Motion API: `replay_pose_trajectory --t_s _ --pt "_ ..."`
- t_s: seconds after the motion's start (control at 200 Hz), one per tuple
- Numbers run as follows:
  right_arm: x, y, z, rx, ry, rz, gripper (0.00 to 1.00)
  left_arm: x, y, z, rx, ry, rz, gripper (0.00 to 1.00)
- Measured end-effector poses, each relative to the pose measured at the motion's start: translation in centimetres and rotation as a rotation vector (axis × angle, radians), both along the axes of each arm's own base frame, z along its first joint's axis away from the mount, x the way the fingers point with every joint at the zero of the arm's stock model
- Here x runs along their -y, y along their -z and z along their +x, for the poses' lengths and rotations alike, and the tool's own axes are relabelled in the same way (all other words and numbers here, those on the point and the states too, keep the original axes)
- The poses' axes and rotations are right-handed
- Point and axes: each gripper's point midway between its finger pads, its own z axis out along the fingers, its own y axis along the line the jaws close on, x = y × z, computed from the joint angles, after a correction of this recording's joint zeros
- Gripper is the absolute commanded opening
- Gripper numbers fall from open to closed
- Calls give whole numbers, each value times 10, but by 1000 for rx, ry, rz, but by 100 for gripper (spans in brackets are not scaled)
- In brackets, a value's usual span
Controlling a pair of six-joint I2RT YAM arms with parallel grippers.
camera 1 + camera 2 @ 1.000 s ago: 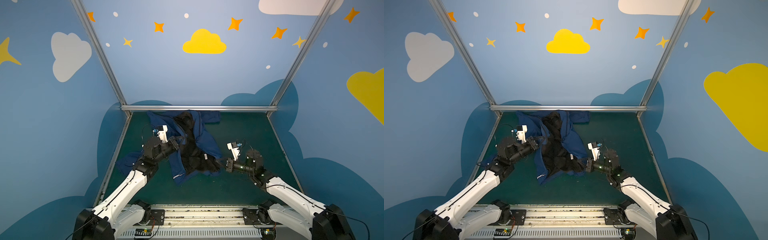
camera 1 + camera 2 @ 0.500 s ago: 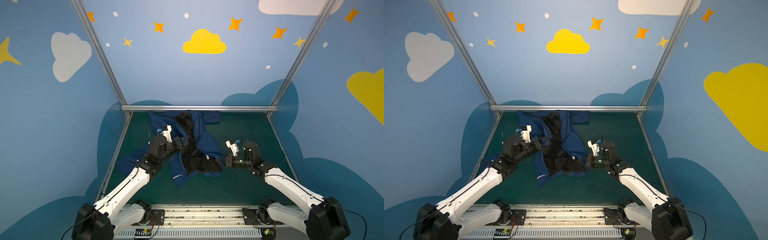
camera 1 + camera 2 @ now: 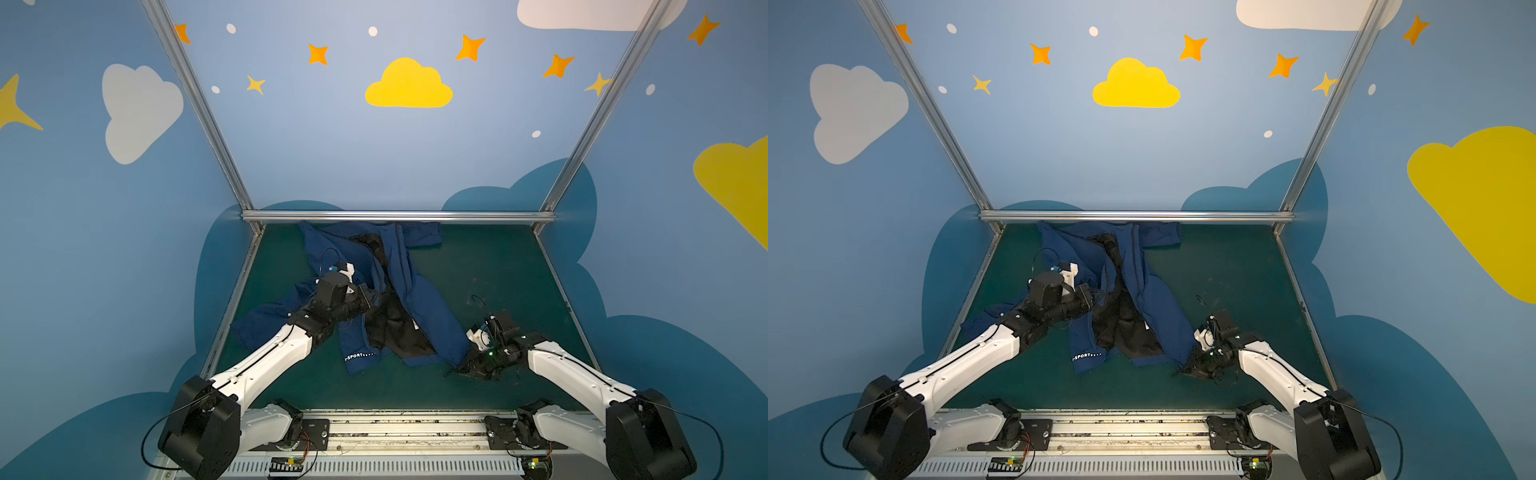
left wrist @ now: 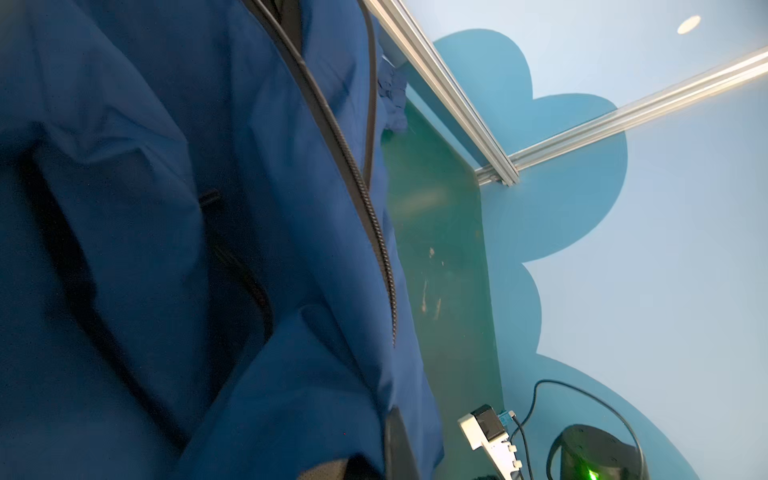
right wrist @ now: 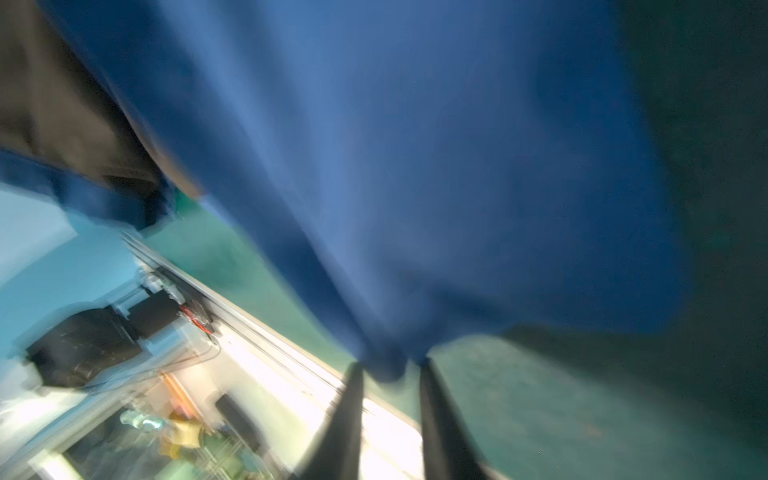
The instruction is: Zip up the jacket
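Observation:
The navy jacket (image 3: 419,299) (image 3: 1158,307) lies open on the green mat, black lining (image 3: 390,324) showing and white SPORT lettering (image 3: 360,355) near the front hem. My left gripper (image 3: 371,296) (image 3: 1096,297) is shut on the jacket's left front edge. In the left wrist view blue cloth drapes over its dark finger (image 4: 400,446), and the zipper teeth (image 4: 374,232) run along the edge beyond. My right gripper (image 3: 455,368) (image 3: 1183,370) sits low at the right hem corner. Its jaws (image 5: 391,368) stand apart, the blurred hem corner (image 5: 390,365) between the tips.
A metal rail (image 3: 399,216) bounds the back of the green mat (image 3: 498,270), and slanted posts rise at both back corners. The arms' base rail (image 3: 399,428) runs along the front edge. Painted walls close in the left, right and back.
My right gripper has dropped toward the front with the hem corner, and its jaws have parted. The left gripper, still shut on the jacket, has shifted slightly toward the front and right.

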Motion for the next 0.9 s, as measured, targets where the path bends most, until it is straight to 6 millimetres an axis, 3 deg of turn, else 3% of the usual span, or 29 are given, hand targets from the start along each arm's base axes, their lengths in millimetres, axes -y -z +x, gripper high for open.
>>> replay_pose_trajectory --t_s 0.135,0.245,0.571,0.901 --pt "-3 -4 4 28 -17 14 64 2 0 -1 -3 5 -3 3" --pt "-4 -3 5 43 -36 8 70 2 0 -2 -4 7 -5 3" --pt "-15 0 -8 172 -236 -152 78 4 4 -2 -22 15 -8 3" --pt "-3 16 6 205 -223 -280 76 2 2 -1 -18 -7 -13 3"
